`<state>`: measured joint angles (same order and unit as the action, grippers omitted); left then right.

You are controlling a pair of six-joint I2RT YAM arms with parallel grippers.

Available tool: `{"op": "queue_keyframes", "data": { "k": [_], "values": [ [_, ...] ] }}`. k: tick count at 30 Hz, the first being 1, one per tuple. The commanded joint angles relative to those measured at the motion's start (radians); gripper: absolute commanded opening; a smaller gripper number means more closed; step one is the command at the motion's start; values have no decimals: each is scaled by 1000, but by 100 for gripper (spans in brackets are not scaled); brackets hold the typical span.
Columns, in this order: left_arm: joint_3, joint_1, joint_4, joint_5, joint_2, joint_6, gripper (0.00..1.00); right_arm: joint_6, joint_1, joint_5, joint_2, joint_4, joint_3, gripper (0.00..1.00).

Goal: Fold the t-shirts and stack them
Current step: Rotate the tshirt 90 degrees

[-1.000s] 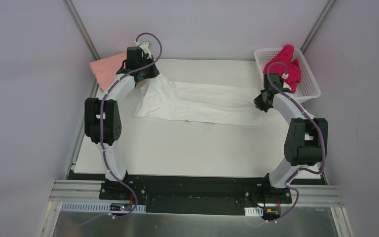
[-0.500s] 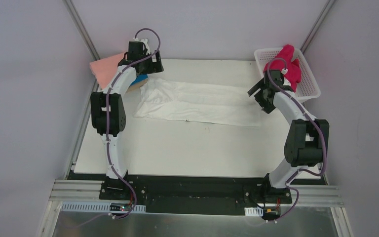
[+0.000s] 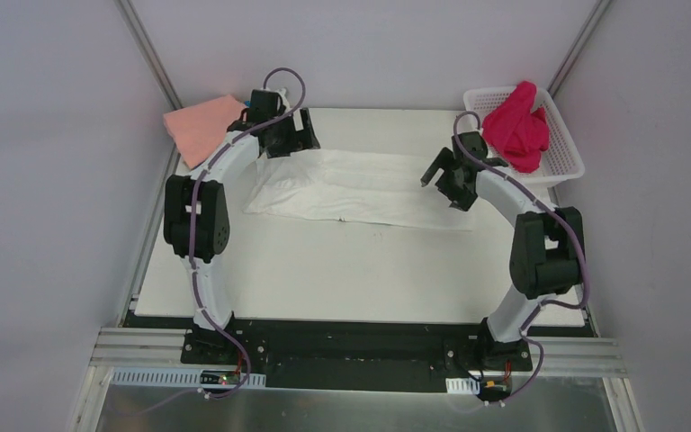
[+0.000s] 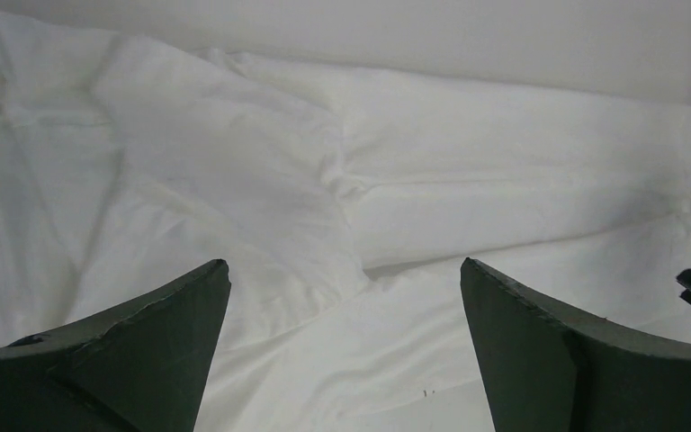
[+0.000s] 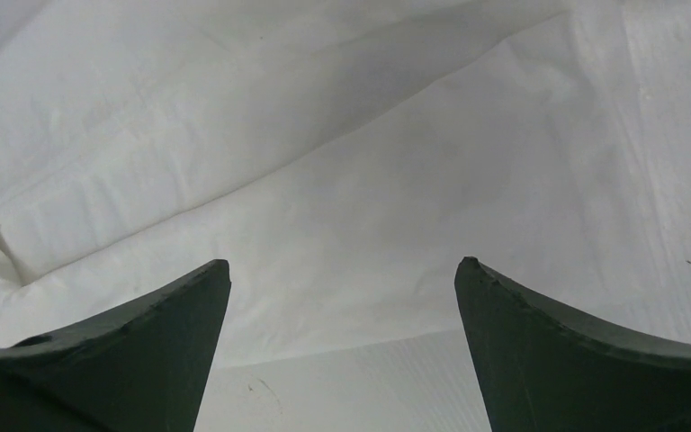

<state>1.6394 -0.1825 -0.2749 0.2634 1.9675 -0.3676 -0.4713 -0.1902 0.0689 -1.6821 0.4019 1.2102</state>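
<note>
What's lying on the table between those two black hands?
The white t-shirt, folded into a long band, spans the stretch from the left hand to the right hand. The overhead view shows it.

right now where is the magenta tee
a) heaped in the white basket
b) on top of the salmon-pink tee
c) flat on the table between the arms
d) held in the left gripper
a, the magenta tee sits bunched up inside the white basket at the table's far right corner.
</note>
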Motion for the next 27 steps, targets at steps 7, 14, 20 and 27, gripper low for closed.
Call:
{"op": "queue_keyframes", "data": {
  "k": [7,14,20,27],
  "values": [
    [198,-13,-4,51,291,-93,100,127,-10,-5,-239,0,178,99],
    [356,-12,-2,110,456,-169,100,52,-12,-108,-153,0,-20,100],
    [512,-60,51,145,571,-216,100,23,-81,-189,-9,30,-211,100],
    [795,-158,98,96,745,-330,100,37,-321,-380,109,99,-325,100]
  ]
}}
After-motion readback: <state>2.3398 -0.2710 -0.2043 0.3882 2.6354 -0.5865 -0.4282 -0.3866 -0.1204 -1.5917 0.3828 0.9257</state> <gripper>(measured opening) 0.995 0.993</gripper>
